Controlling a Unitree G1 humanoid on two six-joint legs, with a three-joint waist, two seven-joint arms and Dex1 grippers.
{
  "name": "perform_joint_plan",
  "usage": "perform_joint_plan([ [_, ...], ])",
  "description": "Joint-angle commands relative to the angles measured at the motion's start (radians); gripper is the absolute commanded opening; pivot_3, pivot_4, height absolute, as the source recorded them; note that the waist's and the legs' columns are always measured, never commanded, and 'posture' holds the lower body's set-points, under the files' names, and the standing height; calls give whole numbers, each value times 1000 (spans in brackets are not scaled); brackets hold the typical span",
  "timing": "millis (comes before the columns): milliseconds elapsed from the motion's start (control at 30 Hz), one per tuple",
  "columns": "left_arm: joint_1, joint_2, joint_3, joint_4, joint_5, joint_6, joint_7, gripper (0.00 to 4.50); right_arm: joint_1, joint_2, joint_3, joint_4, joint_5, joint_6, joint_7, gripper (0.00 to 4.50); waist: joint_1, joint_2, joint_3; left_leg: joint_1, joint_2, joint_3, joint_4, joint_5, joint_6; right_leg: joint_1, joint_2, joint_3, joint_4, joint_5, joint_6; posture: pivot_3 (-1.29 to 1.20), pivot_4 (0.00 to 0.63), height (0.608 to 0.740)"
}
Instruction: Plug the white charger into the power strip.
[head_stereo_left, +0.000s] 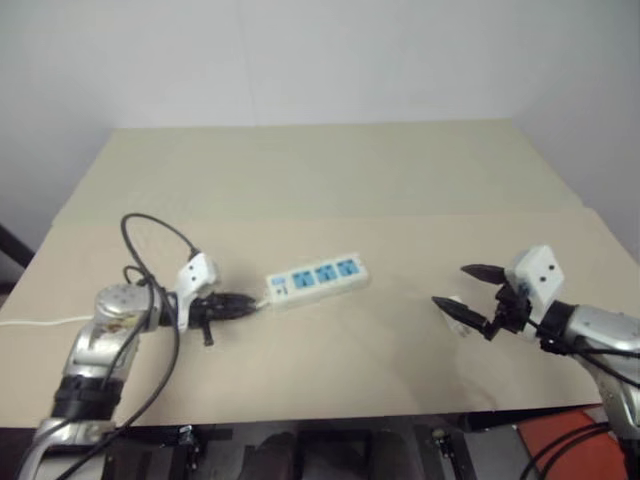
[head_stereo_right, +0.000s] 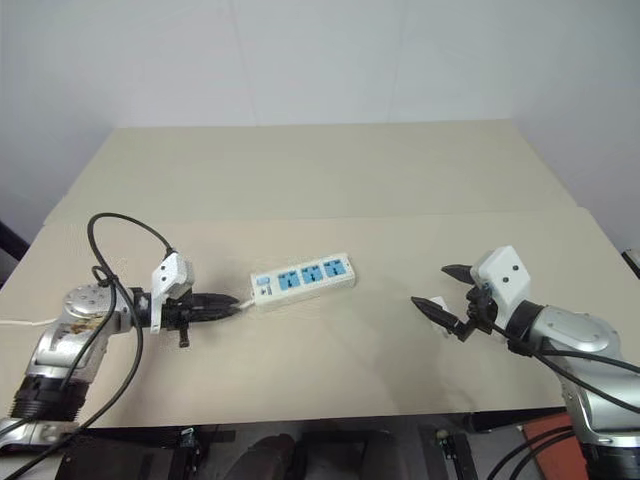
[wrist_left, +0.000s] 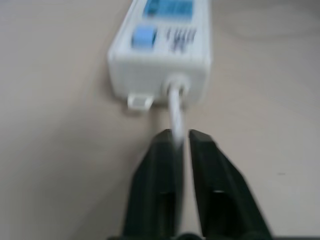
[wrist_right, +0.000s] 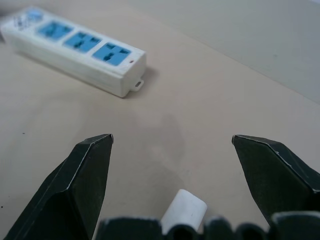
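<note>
The power strip (head_stereo_left: 318, 278), a white bar with three blue socket faces, lies slantwise on the table's middle left. My left gripper (head_stereo_left: 255, 303) sits at its near end, fingers slightly open around the thin white cord (wrist_left: 176, 107) just behind where it leaves the strip. The white charger (wrist_right: 182, 212) lies on the table on the right. My right gripper (head_stereo_left: 450, 285) hovers over it, open wide, one finger on each side and touching nothing. The charger's prongs are hidden.
The beige table (head_stereo_left: 330, 190) stretches far back behind the strip, with a seam across its middle. The strip's cord (head_stereo_left: 40, 322) trails off the left edge. A black cable (head_stereo_left: 150, 225) loops above my left wrist. The front edge runs close under both arms.
</note>
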Motion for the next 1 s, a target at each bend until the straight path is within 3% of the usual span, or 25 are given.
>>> perform_joint_plan([
  [33, 9, 26, 37, -31, -58, -64, -42, 2108, -4, -3, -28, -12, 3, -30, 5, 4500, 1, 0, 0, 0, 0, 0, 0, 0, 0, 0, 0, 0, 0, 0, 0, 0, 150, 740],
  [267, -14, 10, 86, 64, -148, -220, -122, 4341, -18, -10, -35, -7, 7, -37, 7, 4500, 4, 1, 0, 1, 0, 0, 0, 0, 0, 1, 0, 0, 0, -1, -1, 0, 150, 740],
  [300, -31, -2, 93, 105, -148, -260, -121, 4462, -19, -9, -38, -9, 9, -38, 5, 4500, 4, 1, 0, 1, 0, 0, 0, 0, 0, 1, 0, 0, 0, -1, -1, 0, 150, 740],
  [467, -156, -102, 130, 368, -175, -449, -150, 4462, -17, -14, -53, -20, 13, -31, 2, 4500, 12, 1, 0, 2, 0, 0, 0, 0, 0, 1, 0, -1, 0, 0, -1, 0, 150, 740],
  [633, -308, -185, 132, 688, -182, -586, -296, 4462, 4, -35, -92, -52, 25, -8, 2, 4500, 20, 0, 0, 0, -1, 0, 1, 0, 0, 1, -1, -2, 0, 0, -2, 0, 150, 740],
  [1000, -474, -209, -5, 997, -159, -806, -310, 4462, 90, -80, -216, -148, 72, 63, 2, 4500, 16, 0, 0, -2, -1, 0, 2, -1, 1, 1, 0, -2, -1, 0, -1, 0, 150, 740],
])
